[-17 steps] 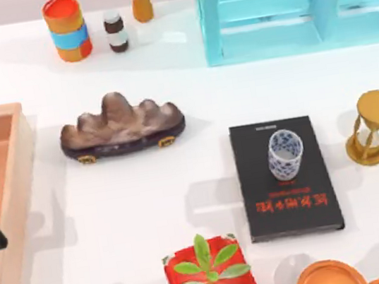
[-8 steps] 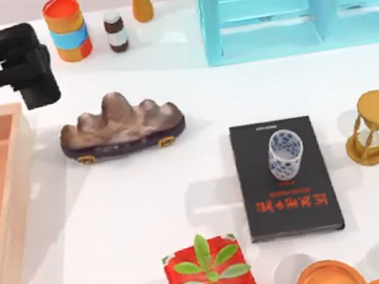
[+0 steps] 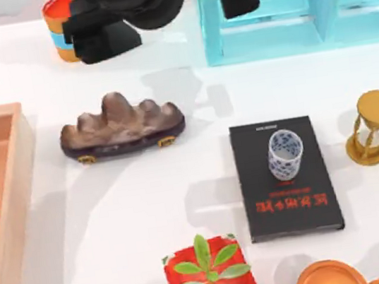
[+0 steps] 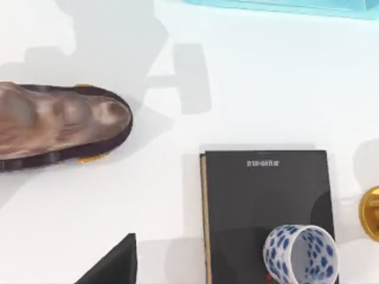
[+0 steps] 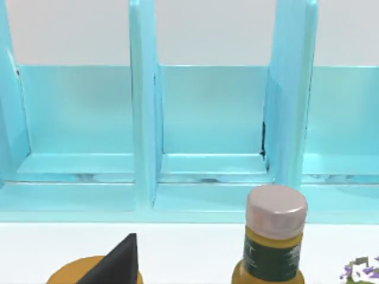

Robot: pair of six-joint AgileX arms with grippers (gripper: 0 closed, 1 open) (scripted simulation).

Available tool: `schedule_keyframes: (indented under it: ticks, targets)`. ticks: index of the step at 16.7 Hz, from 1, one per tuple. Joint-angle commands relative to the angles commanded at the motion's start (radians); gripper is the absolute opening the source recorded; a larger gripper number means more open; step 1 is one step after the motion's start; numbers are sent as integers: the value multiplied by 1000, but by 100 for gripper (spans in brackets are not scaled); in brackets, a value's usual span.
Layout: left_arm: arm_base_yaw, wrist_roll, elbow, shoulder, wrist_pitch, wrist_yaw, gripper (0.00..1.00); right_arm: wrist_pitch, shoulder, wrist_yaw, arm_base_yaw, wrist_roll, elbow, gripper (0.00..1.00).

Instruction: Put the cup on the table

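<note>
White cup (image 3: 285,154) with dense blue pattern, on a black book (image 3: 285,177) with red lettering. Glossy white table (image 3: 128,208). Turquoise shelf (image 3: 285,20) at far edge; gold hourglass (image 3: 374,126) at right edge; brown rockery ornament (image 3: 121,123).

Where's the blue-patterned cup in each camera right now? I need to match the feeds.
Top view: the cup stands upright on the black book, right of centre, left of the gold hourglass.
Left wrist view: the cup sits on the book near the lower edge of the picture.
Right wrist view: not in it.
Shared landmark: the black book, in the top and left wrist views.
</note>
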Motion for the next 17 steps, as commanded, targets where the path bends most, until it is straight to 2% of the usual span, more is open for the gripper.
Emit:
schedule_keyframes:
  ticks: [5, 9, 12, 17]
  targets:
    - [-164, -164, 433, 416, -261, -43, 100, 0, 0, 0, 0, 0, 0, 100]
    - [-249, -251, 659, 637, -401, -66, 100, 0, 0, 0, 0, 0, 0, 100]
    - [-277, -281, 737, 714, -450, -74, 100, 0, 0, 0, 0, 0, 0, 100]
    - [-280, -284, 744, 721, -455, -75, 100, 0, 0, 0, 0, 0, 0, 100]
